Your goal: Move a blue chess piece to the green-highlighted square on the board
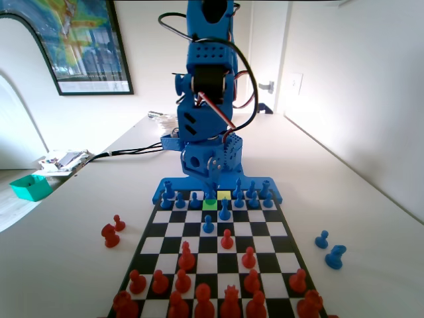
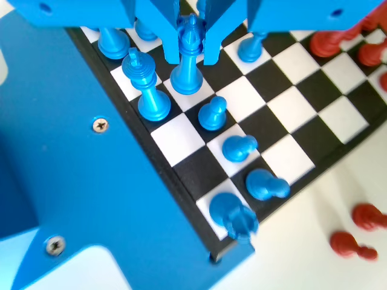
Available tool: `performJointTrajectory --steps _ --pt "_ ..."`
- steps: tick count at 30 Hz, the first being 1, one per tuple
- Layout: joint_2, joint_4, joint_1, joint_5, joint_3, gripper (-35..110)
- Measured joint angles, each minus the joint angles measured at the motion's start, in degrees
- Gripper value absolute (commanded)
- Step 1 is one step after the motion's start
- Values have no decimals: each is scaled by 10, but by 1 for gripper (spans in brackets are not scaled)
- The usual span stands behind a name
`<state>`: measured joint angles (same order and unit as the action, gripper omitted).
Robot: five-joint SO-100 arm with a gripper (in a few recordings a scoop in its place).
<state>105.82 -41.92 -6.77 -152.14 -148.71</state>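
Note:
My gripper [image 1: 211, 190] is low over the back rows of the board [image 1: 265, 228], right above the green-highlighted square [image 1: 208, 206]. In the wrist view the jaws of my gripper [image 2: 191, 59] hug both sides of the head of a tall blue piece with a cross top [image 2: 186, 78]. I see no gap between them. That piece stands upright on a white square of the board [image 2: 302, 157]. A second tall blue piece [image 2: 148, 90] stands beside it, by the board's edge. Short round-headed blue pieces [image 2: 213, 113] line the same row. One more of them [image 1: 224, 211] [image 1: 208, 225] and a taller blue piece stand further out.
A paler yellow-green square [image 1: 224, 196] lies in the back row. A red pawn [image 1: 226, 238] stands mid-board, with several red pieces at the near end. Off the board lie two blue pieces [image 1: 329, 248] on the right and two red ones [image 1: 110, 234] on the left.

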Motion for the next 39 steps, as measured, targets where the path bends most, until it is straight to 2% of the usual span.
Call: performJointTrajectory --steps 5,12,25,32,39 --pt "-9 28 2 0 0 2" --pt "-12 56 2 0 -7 16" --pt "-12 76 2 -12 -17 21" --pt "-12 29 18 12 11 20" --pt "2 -97 37 54 95 12"
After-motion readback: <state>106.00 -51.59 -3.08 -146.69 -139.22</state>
